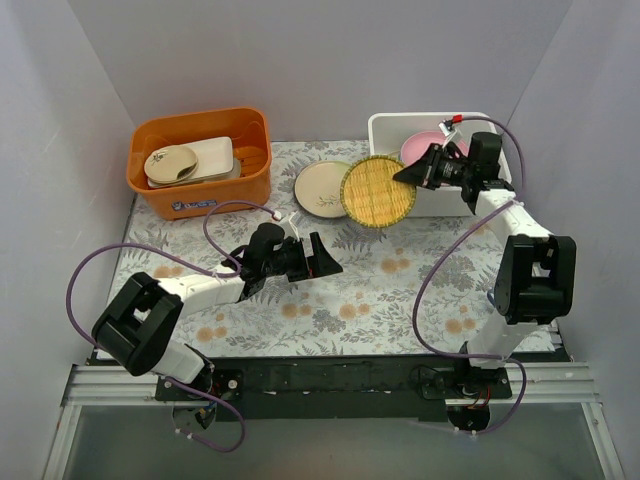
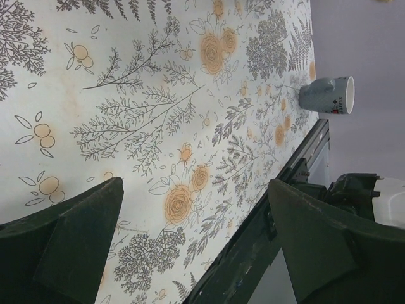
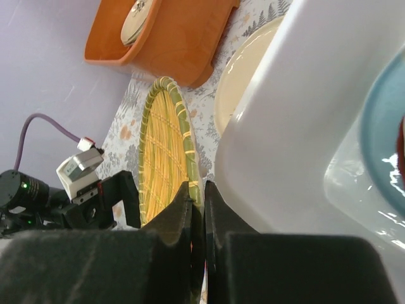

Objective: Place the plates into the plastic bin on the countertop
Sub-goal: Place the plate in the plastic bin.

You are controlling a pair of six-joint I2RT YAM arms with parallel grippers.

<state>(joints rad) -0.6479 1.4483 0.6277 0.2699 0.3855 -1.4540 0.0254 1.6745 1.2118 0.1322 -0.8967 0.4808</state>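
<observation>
Top view: patterned worktop (image 1: 350, 300), pale grey ferns and orange flowers. Yellow plate (image 1: 378, 190), round, woven-looking with a green rim, pinched at its right edge by the right end effector (image 1: 410, 172) and tilted just outside the near left corner of the white plastic bin (image 1: 385, 122). Overlapping a round cream plate (image 1: 322, 188) with a leaf sprig, flat on the worktop beside the bin. Inside the bin, a pink plate (image 1: 425, 148). At far left, an orange tub (image 1: 200, 195), rectangular with rounded corners, holding cream dishes. Left end effector (image 1: 322, 258) low over mid-worktop, spread, gripping nothing.

Left wrist view: left end effector (image 2: 196, 240) with 2 dark, matte fingers (image 2: 63, 253) wide apart above the printed worktop (image 2: 126, 126). Small grey mug (image 2: 326, 95) near the worktop's black edge.

Right wrist view: right end effector (image 3: 197, 209) pressed onto the yellow plate's (image 3: 161, 158) ribbed rim, plate seen nearly edge-on, outside the glossy, smooth bin wall (image 3: 297, 114). Blue plate (image 3: 386, 145) within the bin. Cream plate (image 3: 243, 76) and orange tub (image 3: 171, 44) beyond.
</observation>
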